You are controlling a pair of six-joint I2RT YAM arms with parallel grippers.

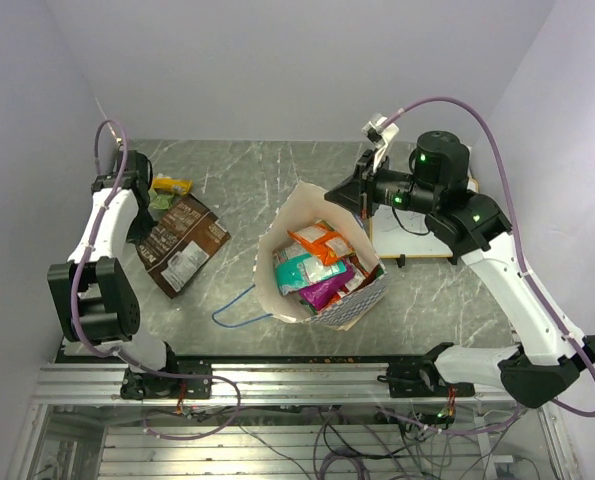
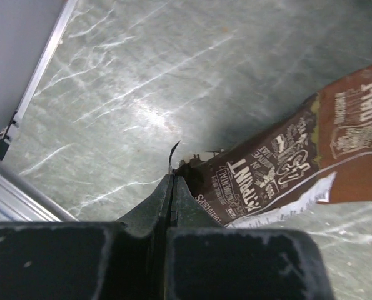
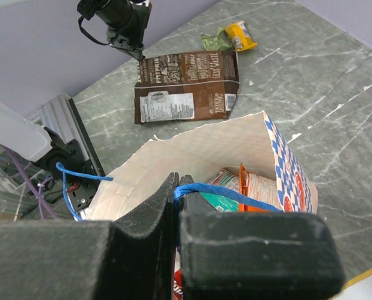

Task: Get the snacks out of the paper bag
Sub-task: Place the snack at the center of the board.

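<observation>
The paper bag (image 1: 295, 208) stands open mid-table, holding an orange packet (image 1: 322, 240), a teal packet (image 1: 299, 268) and a magenta packet (image 1: 327, 290). My right gripper (image 1: 349, 200) is above the bag's far rim, shut on its blue cord handle (image 3: 236, 195); the bag wall (image 3: 198, 150) and the orange packet (image 3: 261, 190) show below it. A dark brown packet (image 1: 184, 243) is held up on the left. My left gripper (image 2: 172, 178) is shut on its corner (image 2: 192, 169), low over the table. A yellow packet (image 1: 173, 184) and a green packet (image 1: 162, 200) lie behind it.
A small whiteboard (image 1: 417, 238) lies right of the bag, under the right arm. The bag's other blue handle (image 1: 239, 305) trails on the table toward the front metal rail (image 1: 297, 375). Walls close in the table on the left, back and right.
</observation>
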